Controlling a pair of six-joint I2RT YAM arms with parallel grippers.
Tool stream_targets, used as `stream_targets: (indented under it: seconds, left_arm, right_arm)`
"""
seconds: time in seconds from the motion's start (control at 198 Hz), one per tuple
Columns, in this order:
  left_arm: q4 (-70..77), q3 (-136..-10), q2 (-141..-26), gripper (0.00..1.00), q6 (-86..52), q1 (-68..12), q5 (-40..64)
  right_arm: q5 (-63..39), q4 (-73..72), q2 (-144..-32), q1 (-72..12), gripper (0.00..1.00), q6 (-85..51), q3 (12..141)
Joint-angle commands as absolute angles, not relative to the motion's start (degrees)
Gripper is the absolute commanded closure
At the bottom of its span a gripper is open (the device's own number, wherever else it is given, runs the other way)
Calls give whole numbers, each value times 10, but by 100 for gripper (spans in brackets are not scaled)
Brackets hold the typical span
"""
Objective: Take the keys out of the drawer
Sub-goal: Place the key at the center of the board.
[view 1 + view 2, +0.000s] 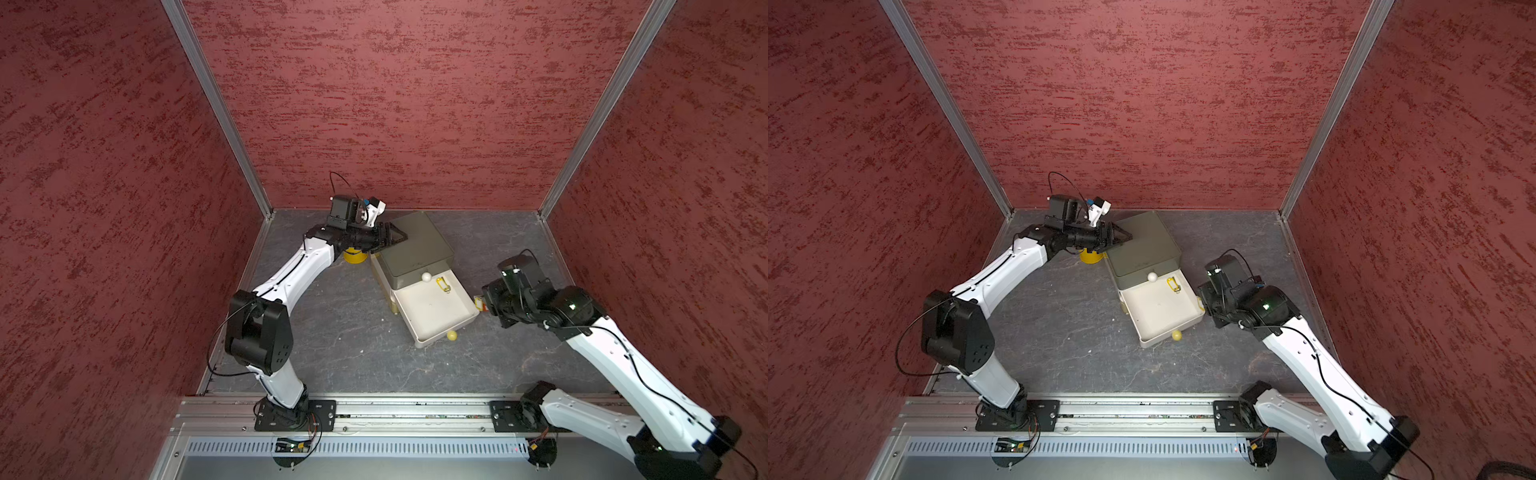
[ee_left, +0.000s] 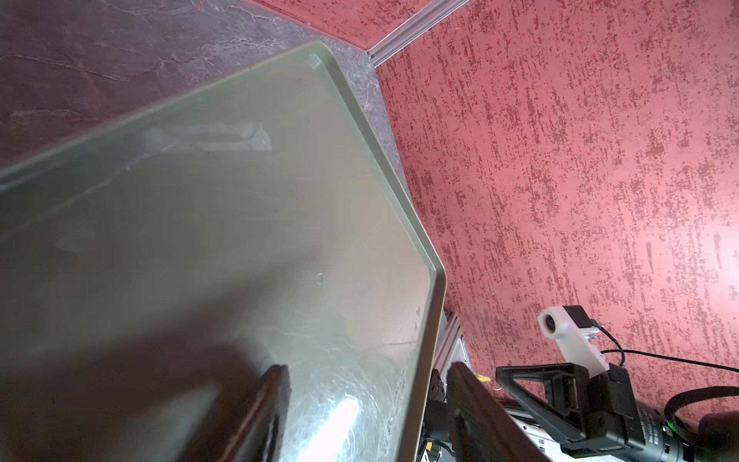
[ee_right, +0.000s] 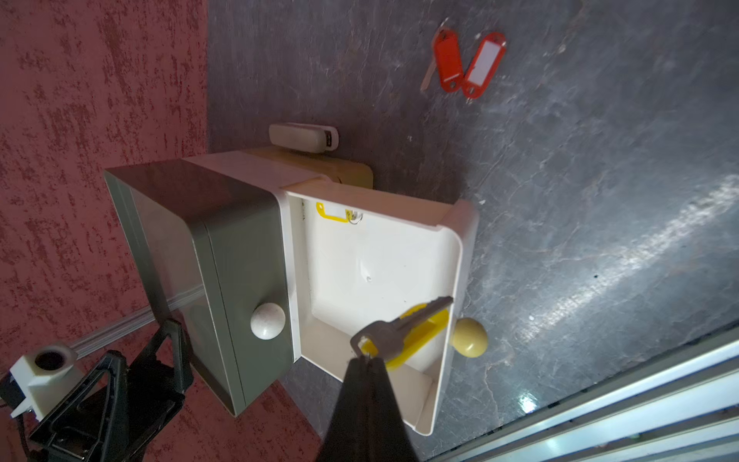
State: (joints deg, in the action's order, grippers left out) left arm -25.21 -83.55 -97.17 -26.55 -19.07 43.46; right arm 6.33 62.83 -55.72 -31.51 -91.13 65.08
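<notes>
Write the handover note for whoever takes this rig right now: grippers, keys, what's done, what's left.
Left gripper: jaws apart, astride the back corner of the green cabinet; no key in it.
Right gripper: shut on a yellow-tagged key, held clear of the drawer floor, at the side wall of the open drawer.
Other keys: two red-tagged keys lie on the table, outside the drawer. The second yellow-tagged key lies in the drawer, near the cabinet front.
Done: drawer open, both red keys out.
Left: put the held key on the table, then fetch the last yellow one.
</notes>
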Motion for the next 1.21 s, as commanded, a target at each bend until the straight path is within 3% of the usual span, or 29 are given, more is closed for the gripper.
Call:
stream_targets:
  seconds: [0.0, 0.47, 1.208]
  left_arm:
    - [-330, -812, -988, 34, -270, -196, 395]
    - [-348, -810, -976, 34, -266, -209, 382]
    - [-366, -825, -990, 34, -263, -214, 371]
  right_arm:
    - [87, 681, -531, -289, 100, -880, 618]
    - [34, 584, -536, -208, 100, -837, 437]
    - [12, 464, -649, -140, 100, -775, 384]
